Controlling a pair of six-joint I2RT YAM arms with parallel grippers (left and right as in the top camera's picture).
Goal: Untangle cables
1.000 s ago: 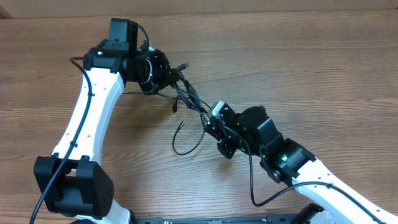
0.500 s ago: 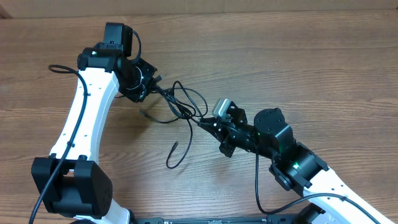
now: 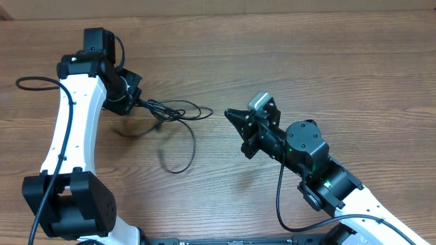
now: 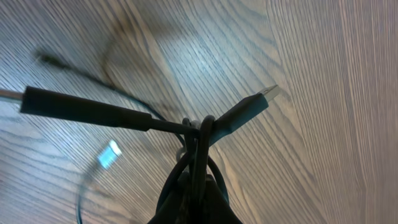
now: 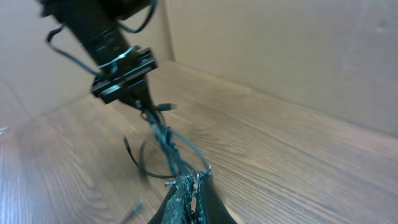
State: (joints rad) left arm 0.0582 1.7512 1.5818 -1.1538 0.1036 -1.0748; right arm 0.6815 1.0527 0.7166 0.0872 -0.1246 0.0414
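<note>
**Cables (image 3: 170, 110) hanging from the left pinch, tangle not yet undone**

Over the table (image 3: 340, 61), left of centre: the cables as a few black strands bunched side by side, crossing one another near the left end. One slack loop (image 3: 178, 163) sagging toward the robot's side.

Left end of the bunch clamped in the left gripper (image 3: 135, 101), fingers pressed together on several strands at once. In its wrist view, a flat silver-tipped plug (image 4: 249, 111) sticking out just past the pinch, cords wrapped over each other there.

Right end free, a little short of the right gripper (image 3: 229, 113), fingers likewise closed. By the right wrist view, holding nothing, the cables lying beyond the tips.

Step in hand, by the look of it: drawing the bundle aside, arms well apart, to expose where the cords cross. Far from finished, with no strand yet lying on its own.

Next, probably: hold one end firm, open the other gripper, re-grip a single cord near a plug and draw it sideways out through the loop. Calls for slow pulling, since a hard tug is likely to tighten the wrap at the left pinch or snag the plug.
</note>
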